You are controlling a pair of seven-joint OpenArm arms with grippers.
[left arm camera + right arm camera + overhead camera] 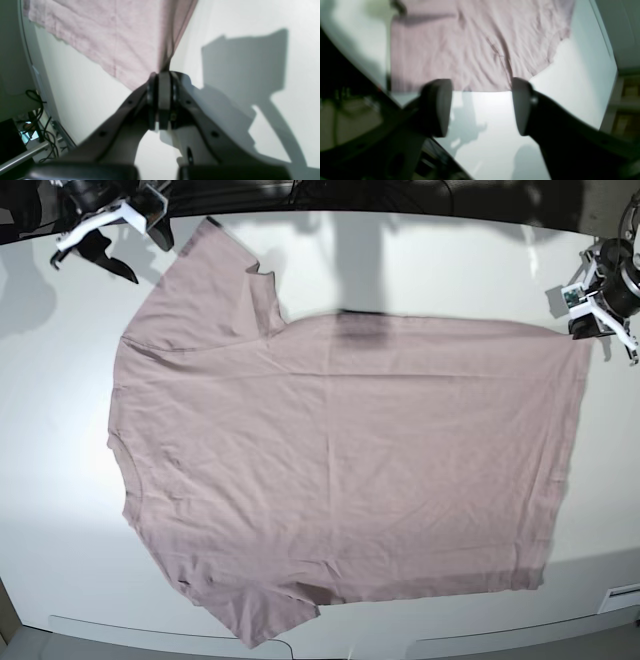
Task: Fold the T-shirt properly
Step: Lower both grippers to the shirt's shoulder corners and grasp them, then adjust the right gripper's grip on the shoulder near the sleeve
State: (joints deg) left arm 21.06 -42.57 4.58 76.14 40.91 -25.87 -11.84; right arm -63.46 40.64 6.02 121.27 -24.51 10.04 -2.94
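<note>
Clearly the soft, limp T-shirt (pixel 340 460) is pinched at its hem corner by the left gripper (pixel 163 75), while the right gripper (pixel 481 107) is held apart.

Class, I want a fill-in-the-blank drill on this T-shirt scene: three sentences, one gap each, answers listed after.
1. The left gripper is shut on the ____ of the T-shirt.
2. The right gripper is ____, holding nothing.
3. In the base view the T-shirt lies spread on a ____ table.

Answers: hem corner; open; white
</note>
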